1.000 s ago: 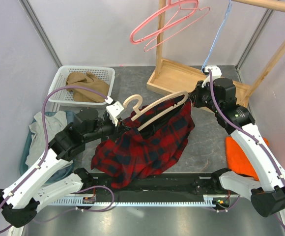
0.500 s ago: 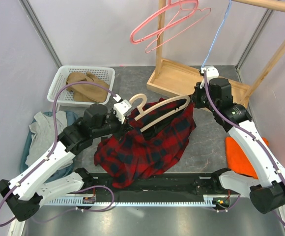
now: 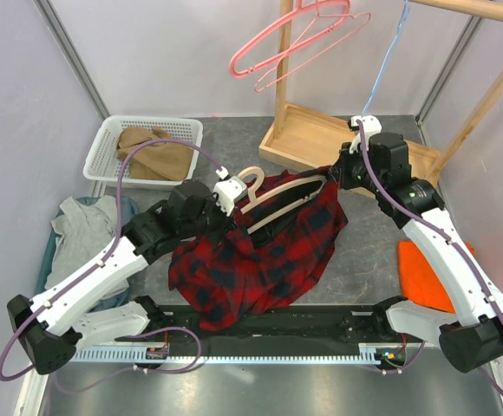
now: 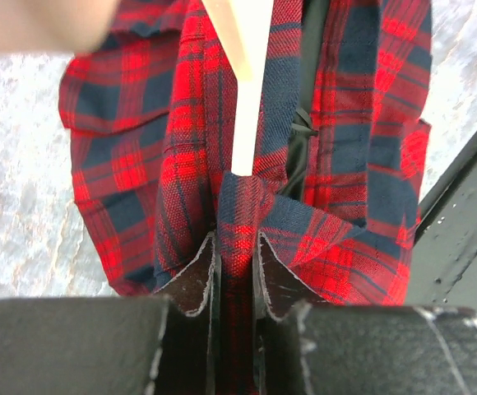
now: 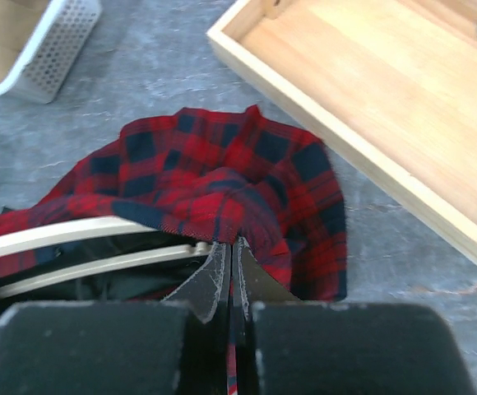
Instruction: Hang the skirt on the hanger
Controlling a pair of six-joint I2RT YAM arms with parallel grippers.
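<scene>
**Both grippers pinch the plaid skirt; tan-brown cloth lies in the basket**

The left gripper [image 4: 237, 263] is closed narrow on a fold of the red-black plaid skirt [image 3: 269, 251], with the cloth pressed between its fingers. The right gripper [image 5: 230, 259] is likewise nearly closed and nips the skirt's edge at the far right side. The skirt hangs between the two arms, draped over a pale wooden hanger [image 3: 282, 195] whose bar runs from one gripper toward the other. The skirt's lower part rests bunched on the grey worktop [image 3: 364, 251].

A cloth [image 3: 152, 152], tan-brown and crumpled, lies in the white basket [image 3: 95, 160] at the far left of the worktop, apart from both grippers. Another hanger [image 3: 295, 39], thin and pink, hangs high on the wooden rack [image 3: 284, 87] at the back, well above the skirt. A grey garment [image 3: 82, 230] lies heaped just beside the left arm.
</scene>
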